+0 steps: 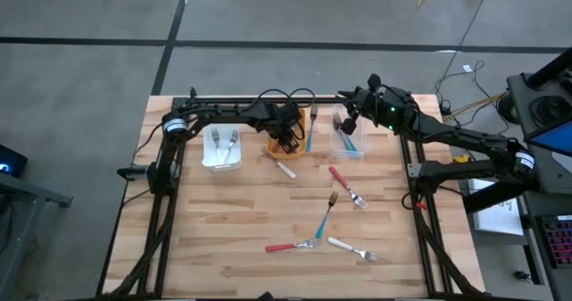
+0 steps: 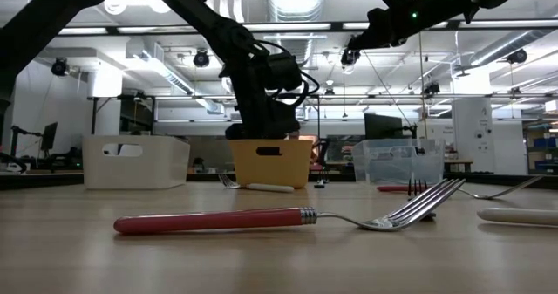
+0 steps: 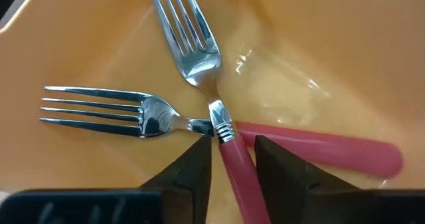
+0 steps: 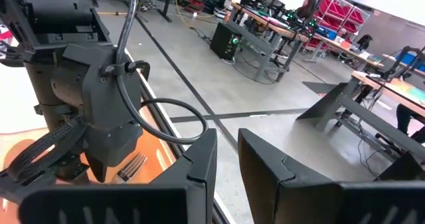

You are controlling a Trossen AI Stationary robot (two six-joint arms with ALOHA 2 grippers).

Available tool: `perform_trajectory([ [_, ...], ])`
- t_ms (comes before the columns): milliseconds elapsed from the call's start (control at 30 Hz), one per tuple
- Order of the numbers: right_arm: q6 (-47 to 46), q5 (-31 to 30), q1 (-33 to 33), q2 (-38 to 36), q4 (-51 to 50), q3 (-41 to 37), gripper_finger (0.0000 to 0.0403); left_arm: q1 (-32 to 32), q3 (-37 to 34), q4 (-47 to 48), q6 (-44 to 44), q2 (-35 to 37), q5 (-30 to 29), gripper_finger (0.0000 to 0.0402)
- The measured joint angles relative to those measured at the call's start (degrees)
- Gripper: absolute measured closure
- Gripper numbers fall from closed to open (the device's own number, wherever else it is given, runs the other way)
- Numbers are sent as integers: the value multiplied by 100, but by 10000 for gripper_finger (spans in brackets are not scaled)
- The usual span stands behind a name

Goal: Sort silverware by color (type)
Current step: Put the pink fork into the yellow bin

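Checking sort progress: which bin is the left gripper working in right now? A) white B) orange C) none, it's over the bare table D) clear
B: the left gripper sits inside the orange bin, fingers straddling a red-handled fork.
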State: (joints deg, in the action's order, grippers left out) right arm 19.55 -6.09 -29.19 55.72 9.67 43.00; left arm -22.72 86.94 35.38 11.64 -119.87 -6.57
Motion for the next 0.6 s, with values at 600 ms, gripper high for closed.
perform_trajectory([
  [600, 68, -2, 0, -2, -37, -2, 349, 0, 59, 33, 299, 52, -95, 401],
])
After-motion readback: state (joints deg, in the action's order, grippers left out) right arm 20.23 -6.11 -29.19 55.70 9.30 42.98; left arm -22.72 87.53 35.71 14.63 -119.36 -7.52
